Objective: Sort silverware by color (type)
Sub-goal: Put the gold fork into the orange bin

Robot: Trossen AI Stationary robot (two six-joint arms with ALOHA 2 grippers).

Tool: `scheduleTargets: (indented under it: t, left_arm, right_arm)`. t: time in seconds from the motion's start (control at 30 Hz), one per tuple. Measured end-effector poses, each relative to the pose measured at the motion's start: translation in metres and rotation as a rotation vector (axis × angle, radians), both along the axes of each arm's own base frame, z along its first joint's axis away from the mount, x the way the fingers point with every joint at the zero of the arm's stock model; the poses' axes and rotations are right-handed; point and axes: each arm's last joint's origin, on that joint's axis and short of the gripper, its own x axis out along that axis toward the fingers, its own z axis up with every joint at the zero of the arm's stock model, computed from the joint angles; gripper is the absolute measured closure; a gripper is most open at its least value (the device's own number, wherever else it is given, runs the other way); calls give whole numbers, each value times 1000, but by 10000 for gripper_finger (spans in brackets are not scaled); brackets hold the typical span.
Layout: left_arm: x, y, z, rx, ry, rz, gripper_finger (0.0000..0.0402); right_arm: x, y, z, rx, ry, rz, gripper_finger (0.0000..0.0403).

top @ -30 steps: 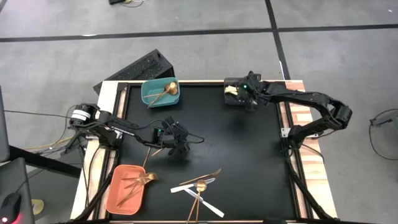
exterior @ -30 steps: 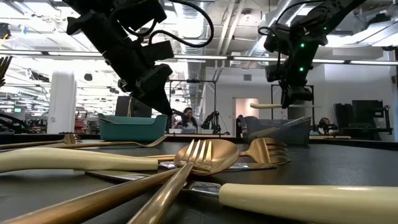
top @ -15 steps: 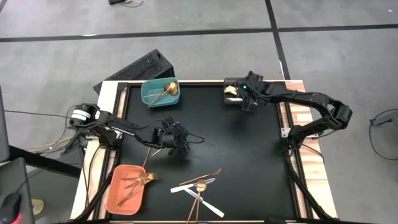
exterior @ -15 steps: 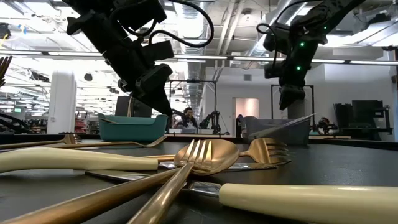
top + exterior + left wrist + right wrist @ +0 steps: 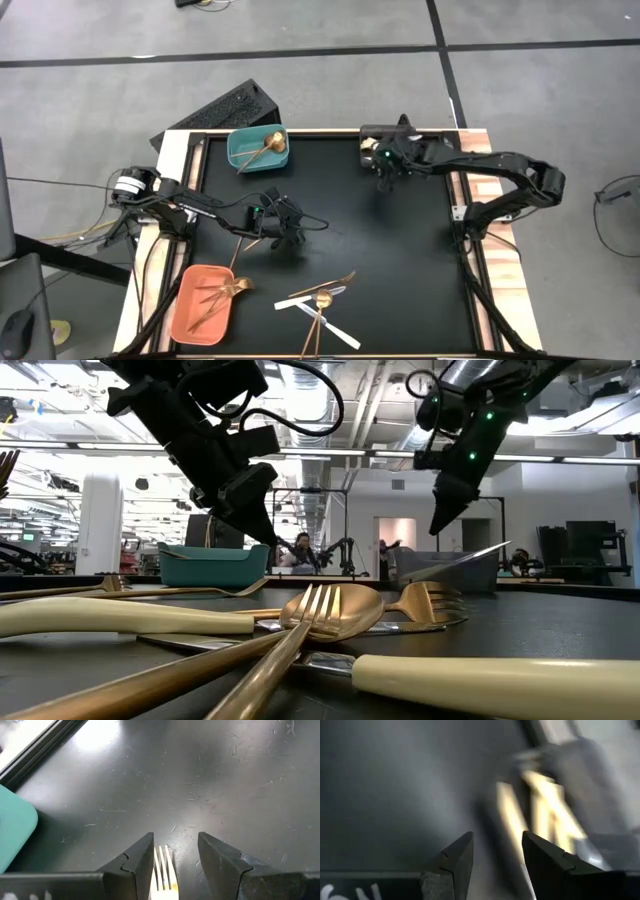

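Observation:
My left gripper (image 5: 280, 235) hangs over the mat's left middle, open above a gold fork (image 5: 162, 867). My right gripper (image 5: 384, 178) stands open and holds nothing, just near of the black bin (image 5: 370, 140) at the far right. White-handled knives (image 5: 545, 805) lie in that bin. A teal bin (image 5: 258, 148) at the far left holds a gold spoon. A salmon bin (image 5: 205, 300) at the near left holds gold forks. Loose silverware (image 5: 320, 300) lies crossed in a heap near the front edge. My left gripper holds its two fingers open above the gold fork, with the tines (image 5: 162, 857) showing in the gap and pointing the same way as the fingers. The handle (image 5: 238, 252) trails back toward the table's near left. The fork is on the mat.
A dark keyboard-like object (image 5: 215, 115) lies beyond the far left corner. The black mat (image 5: 400, 260) is bare across its middle and right. Wooden rails (image 5: 480, 200) border the table's sides.
My right gripper has opened and let go of a white-handled knife over the black bin. It has then tipped and drawn away toward the table's left and near side.

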Motion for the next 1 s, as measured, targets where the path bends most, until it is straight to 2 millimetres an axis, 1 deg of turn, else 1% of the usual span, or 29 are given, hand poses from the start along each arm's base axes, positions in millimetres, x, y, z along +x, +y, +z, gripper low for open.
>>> scheduleTargets:
  t: [0.1, 0.17, 0.27, 0.47, 0.6, 0.73, 0.8, 0.9, 1.0]
  left_arm:
    - [0, 0, 0, 0, 0, 0, 259]
    - [0, 0, 0, -2, -2, 2, 259]
    - [0, 0, 0, -4, -3, 4, 259]
    - [0, 0, 0, -9, -7, 11, 259]
    - [0, 0, 0, -9, -8, 11, 259]
    - [1, 0, 0, -10, -16, 10, 259]
    - [1, 0, 1, -15, -27, 8, 259]
    - [5, -3, 3, -56, -66, -39, 259]
    - [11, -10, 7, -94, -113, -133, 259]
  right_arm:
    - [8, 14, 0, 86, -58, 53, 220]
    - [14, 27, -2, 103, -100, 95, 221]
    - [21, 48, -10, 117, -147, 152, 222]
    - [30, 96, -24, 175, -265, 248, 222]
    - [35, 132, -26, 235, -399, 321, 222]
    - [35, 168, -26, 281, -527, 426, 222]
    - [32, 183, -25, 288, -547, 475, 222]
    - [27, 200, -26, 304, -526, 535, 222]
    - [24, 210, -26, 314, -528, 572, 222]
